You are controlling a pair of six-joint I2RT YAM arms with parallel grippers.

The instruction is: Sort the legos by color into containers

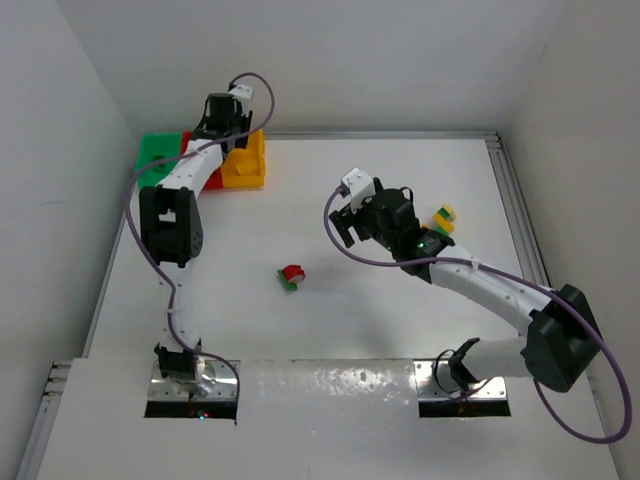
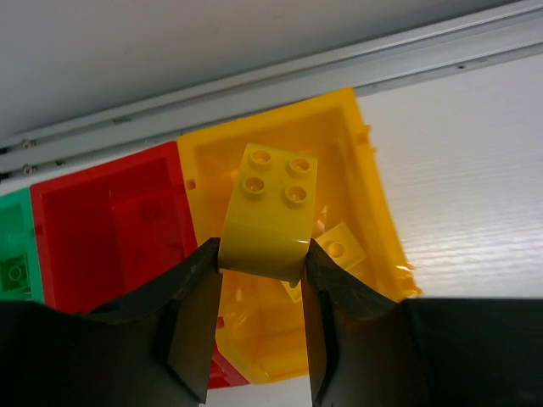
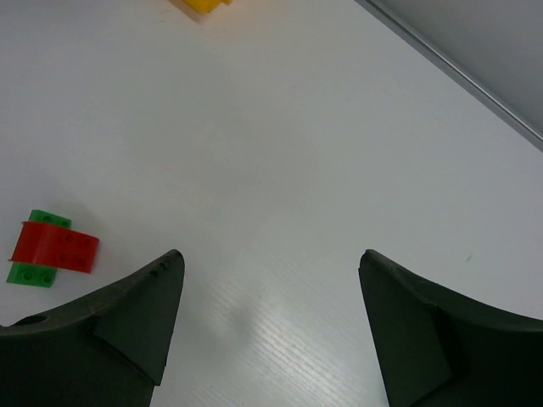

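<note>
1. Closest to the left wrist lens, the left gripper is clamped on a yellow brick, one finger on each side, studs facing back toward the lens.
2. Directly beyond the fingertips sits the yellow bin, so I judge the brick is held over it for a drop. Other yellow pieces lie inside.
3. Left of the fingers is the red bin, and further left the green bin, cut off by the frame edge. A green piece in it shows only in part.
4. Over on the other side, the right gripper hangs above the table, fingers wide apart, nothing between them.
5. Off to its left, a red brick rests across a green brick. I read the spread fingers as readiness for a pick there.
6. Hard to make out:
   - The held brick's lower part hides behind the fingers.
   - From above, the left arm covers most of the red bin.
   - A yellow-and-green cluster beside the right wrist is partly blocked.
   - A yellow scrap at the top edge of the right wrist view is too cropped to name.
</note>
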